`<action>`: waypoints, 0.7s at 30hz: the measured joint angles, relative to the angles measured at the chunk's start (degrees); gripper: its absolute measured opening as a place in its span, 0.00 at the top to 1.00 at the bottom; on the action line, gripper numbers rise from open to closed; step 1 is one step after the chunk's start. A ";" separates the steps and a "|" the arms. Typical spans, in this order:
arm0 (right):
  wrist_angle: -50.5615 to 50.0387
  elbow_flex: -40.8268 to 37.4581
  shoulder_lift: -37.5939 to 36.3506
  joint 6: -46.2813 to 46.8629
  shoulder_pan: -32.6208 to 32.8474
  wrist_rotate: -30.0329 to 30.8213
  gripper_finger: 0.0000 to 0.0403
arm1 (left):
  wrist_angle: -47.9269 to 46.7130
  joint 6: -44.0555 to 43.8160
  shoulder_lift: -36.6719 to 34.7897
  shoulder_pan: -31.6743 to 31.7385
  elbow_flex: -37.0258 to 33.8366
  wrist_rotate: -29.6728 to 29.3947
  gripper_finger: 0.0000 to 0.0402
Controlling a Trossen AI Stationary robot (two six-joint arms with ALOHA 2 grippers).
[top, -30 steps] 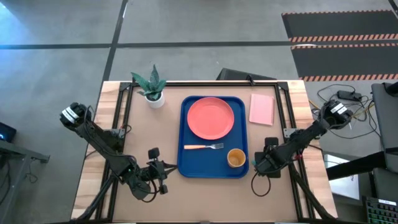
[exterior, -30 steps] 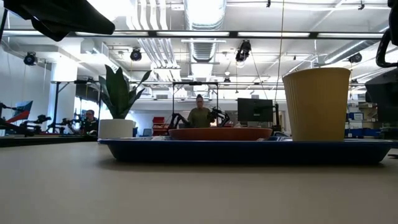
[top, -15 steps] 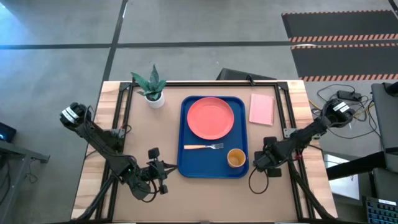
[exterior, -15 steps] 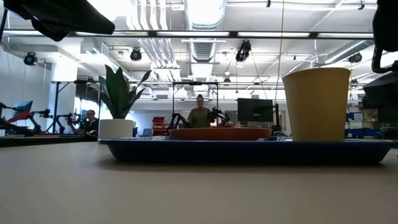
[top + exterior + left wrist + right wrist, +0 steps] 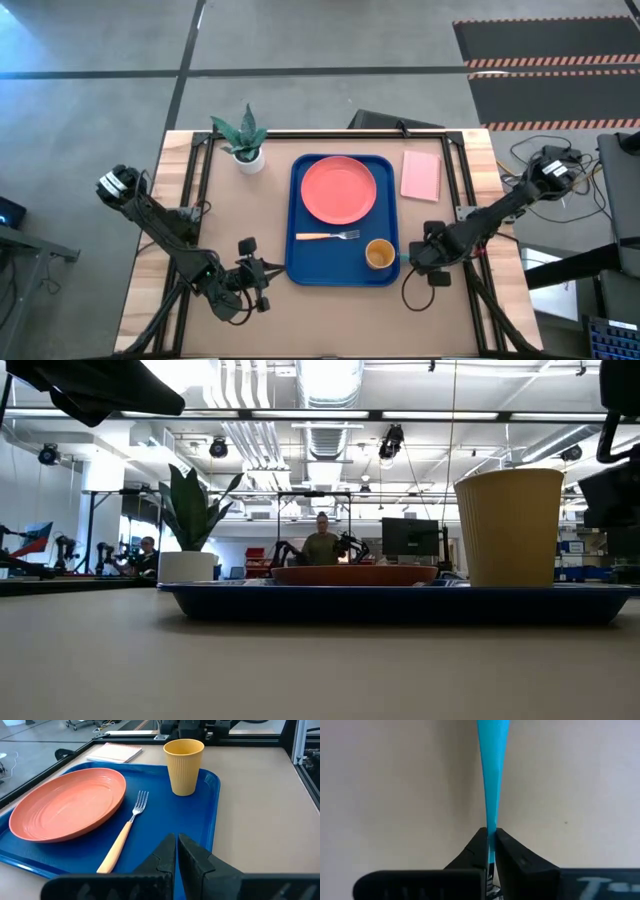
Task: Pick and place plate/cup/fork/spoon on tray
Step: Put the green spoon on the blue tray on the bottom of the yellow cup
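The blue tray [image 5: 293, 250] lies mid-table. On it rest the coral-pink plate [image 5: 338, 190], the fork [image 5: 328, 236] with its orange-pink handle, and the upright yellow cup [image 5: 379, 254]. They also show in the left wrist view: the plate [image 5: 70, 802], the fork [image 5: 127, 827] and the cup [image 5: 184, 766]. My right gripper [image 5: 412, 258] is just right of the tray's near right corner, shut on the spoon's teal handle [image 5: 493, 770]; the spoon's bowl is out of view. My left gripper [image 5: 268, 277] is shut and empty, left of the tray's near left corner. My right gripper pinches the teal handle [image 5: 491, 822] between its two fingers, which point down toward the table. The handle runs straight on away from the fingertips [image 5: 481, 840], in line with them, and shows edge-on. I cannot tell whether the spoon touches the table.
A potted plant [image 5: 243, 140] stands at the far left of the table and a pale pink pad [image 5: 421, 175] lies right of the tray's far end. Black frame rails run along the table's sides. People stand in the room behind the table [image 5: 321, 545].
My right gripper has shifted a little toward the table's far edge and has just closed on the spoon. The things on the tray have stayed where they were.
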 joint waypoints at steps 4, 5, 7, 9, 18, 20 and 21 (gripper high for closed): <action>-2.02 0.00 -2.65 4.76 0.00 0.79 0.98 | 0.00 -0.02 -0.02 0.00 0.00 0.00 1.00; -2.78 0.00 -3.44 5.99 0.00 1.58 0.98 | 0.00 -0.02 -0.02 0.00 0.00 0.00 1.00; -4.15 0.01 -4.89 7.75 0.00 3.35 0.98 | 0.02 -0.02 -0.02 0.00 0.00 0.00 1.00; -5.71 0.25 -6.40 9.12 0.00 5.56 0.98 | 0.02 -0.02 -0.02 0.00 0.00 0.00 1.00; -15.99 6.73 -9.58 12.53 -2.25 17.11 0.98 | 0.04 0.00 -0.02 0.00 0.09 -0.02 1.00; -16.10 8.68 -9.59 10.95 -3.56 18.03 0.98 | 0.04 0.00 -0.02 0.00 0.09 -0.06 1.00; -16.17 9.69 -9.55 10.18 -4.34 18.44 0.98 | 0.02 0.00 -0.02 0.00 0.09 -0.18 1.00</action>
